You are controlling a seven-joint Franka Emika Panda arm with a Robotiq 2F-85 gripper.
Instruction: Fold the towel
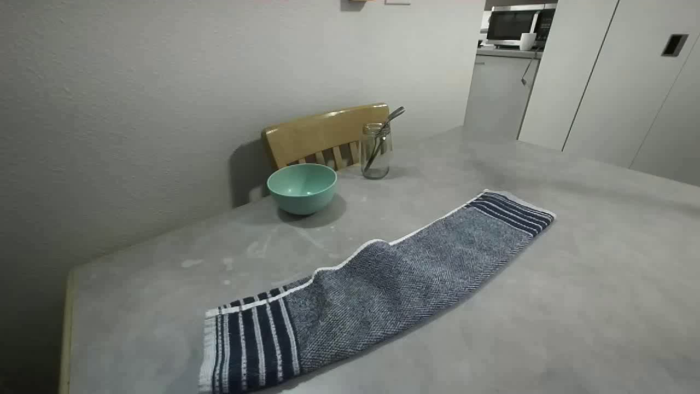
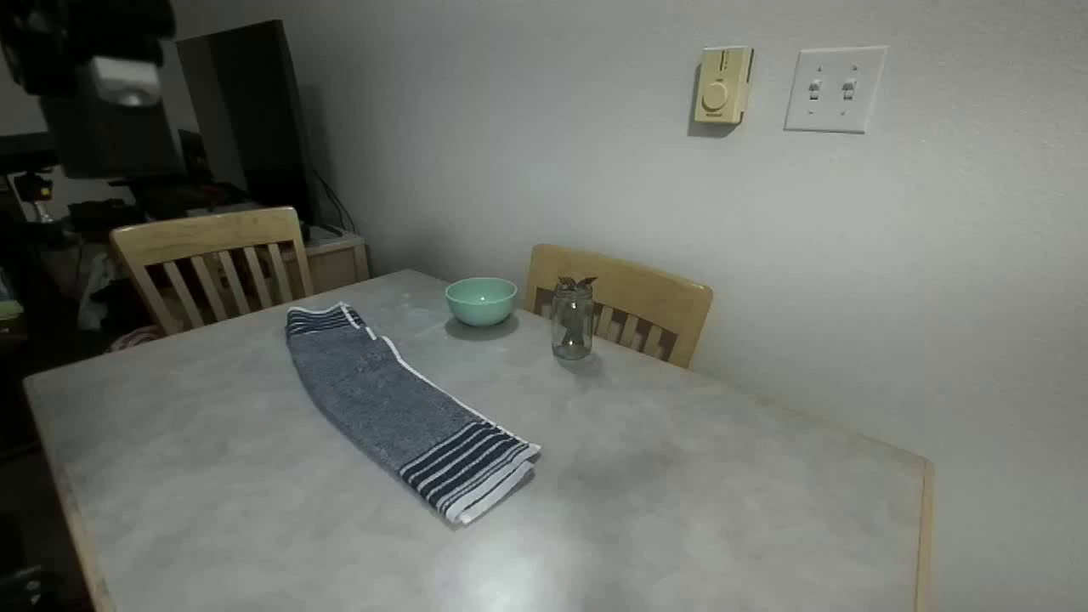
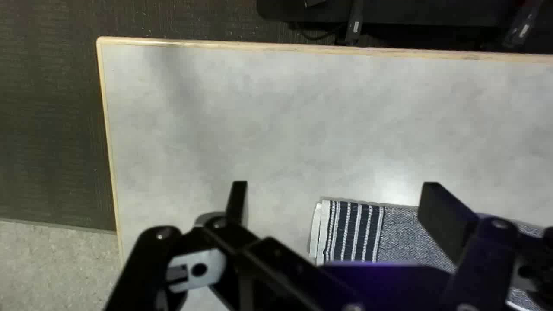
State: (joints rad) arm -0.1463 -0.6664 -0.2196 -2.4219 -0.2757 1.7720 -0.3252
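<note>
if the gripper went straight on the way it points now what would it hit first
Probably the tabletop: in the wrist view, the open gripper seems to point down at a bare patch close to the towel. Depth is unclear, so it might catch the striped end instead.

Both exterior views face wall (image 1: 164,109), share towel (image 1: 421,273); wrist view looks down.

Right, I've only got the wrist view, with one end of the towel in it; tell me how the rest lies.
Observer: Not flat: in an exterior view the towel rises in a bump partway along.
Operator: Describe the end I'm missing.
Observer: That other end has dark and white stripes as well.
Operator: Say whether anything stands beside the towel.
Observer: Yes, a green bowl, not touching it.
</note>
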